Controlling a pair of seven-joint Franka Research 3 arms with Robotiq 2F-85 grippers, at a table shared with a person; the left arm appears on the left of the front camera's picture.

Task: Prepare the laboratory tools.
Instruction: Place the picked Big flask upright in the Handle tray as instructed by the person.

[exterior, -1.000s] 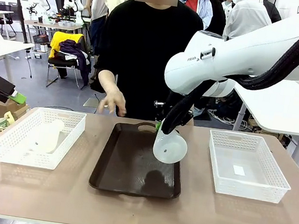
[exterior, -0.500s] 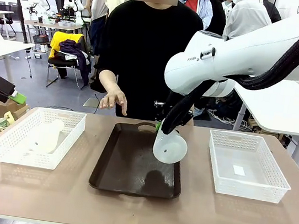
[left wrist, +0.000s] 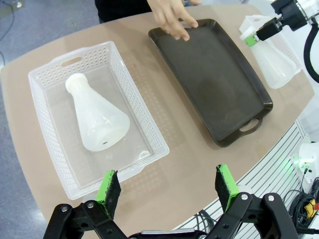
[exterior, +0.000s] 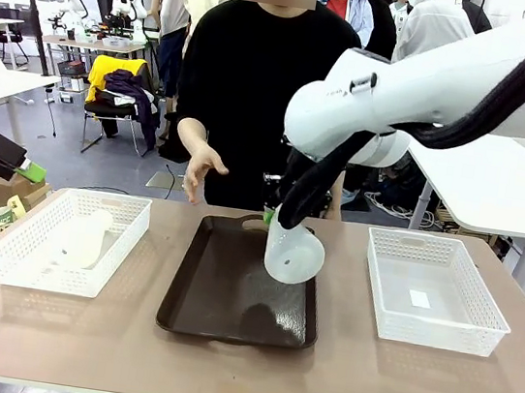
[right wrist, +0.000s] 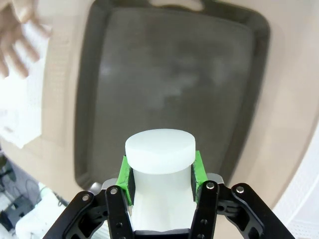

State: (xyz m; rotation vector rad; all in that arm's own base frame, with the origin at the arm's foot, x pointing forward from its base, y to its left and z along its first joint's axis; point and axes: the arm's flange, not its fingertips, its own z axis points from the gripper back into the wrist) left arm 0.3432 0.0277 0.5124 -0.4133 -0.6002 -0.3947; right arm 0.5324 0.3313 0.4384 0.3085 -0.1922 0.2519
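Slightly further left than before, the right end effector [exterior: 271, 217] grips a flask [exterior: 294, 252] above the tray [exterior: 219, 298].

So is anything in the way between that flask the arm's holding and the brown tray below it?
Nothing visible. The flask hangs over the tray, with nothing lying under it. The person's hand hovers by the tray's far left corner, off to the side of the flask.
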